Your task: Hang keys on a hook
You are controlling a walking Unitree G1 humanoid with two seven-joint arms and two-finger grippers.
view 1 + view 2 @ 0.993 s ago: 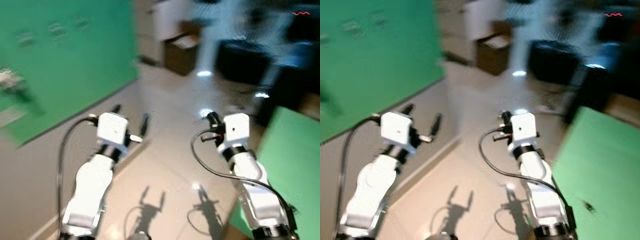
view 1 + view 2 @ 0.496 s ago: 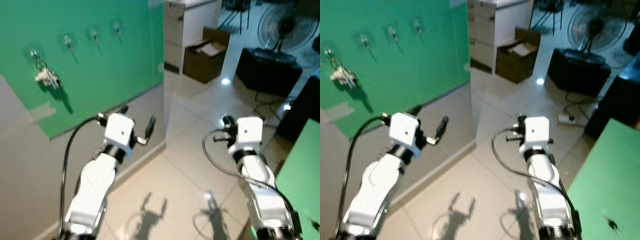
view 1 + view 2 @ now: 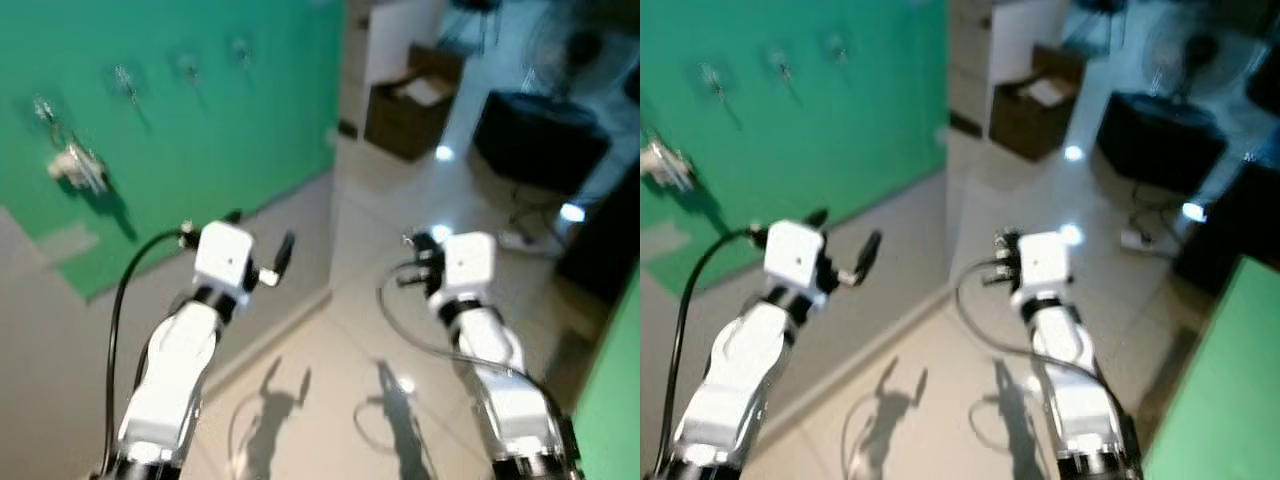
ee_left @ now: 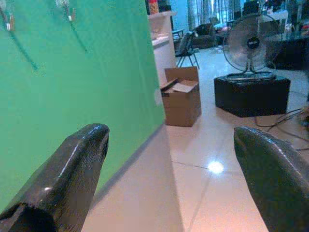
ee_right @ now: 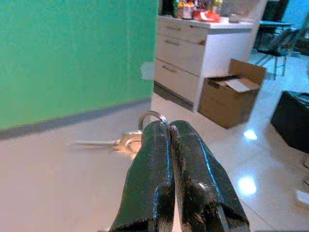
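A: What do the eye views give?
B: A green wall (image 3: 200, 130) with a row of hooks (image 3: 125, 80); a key bunch (image 3: 72, 165) hangs from the leftmost, I think, though blur softens it. Both arms are raised over the tile floor (image 3: 330, 400), the left gripper (image 3: 262, 240) near the wall, the right gripper (image 3: 422, 250) further out.

A: Left wrist?
B: Fingers (image 4: 72, 164) spread wide, gripping nothing; cardboard box (image 4: 182, 99) and fan (image 4: 250, 46) beyond.

A: Right wrist?
B: Fingers pressed together on a key ring (image 5: 150, 118), its keys (image 5: 113, 144) sticking out sideways, motion-smeared.
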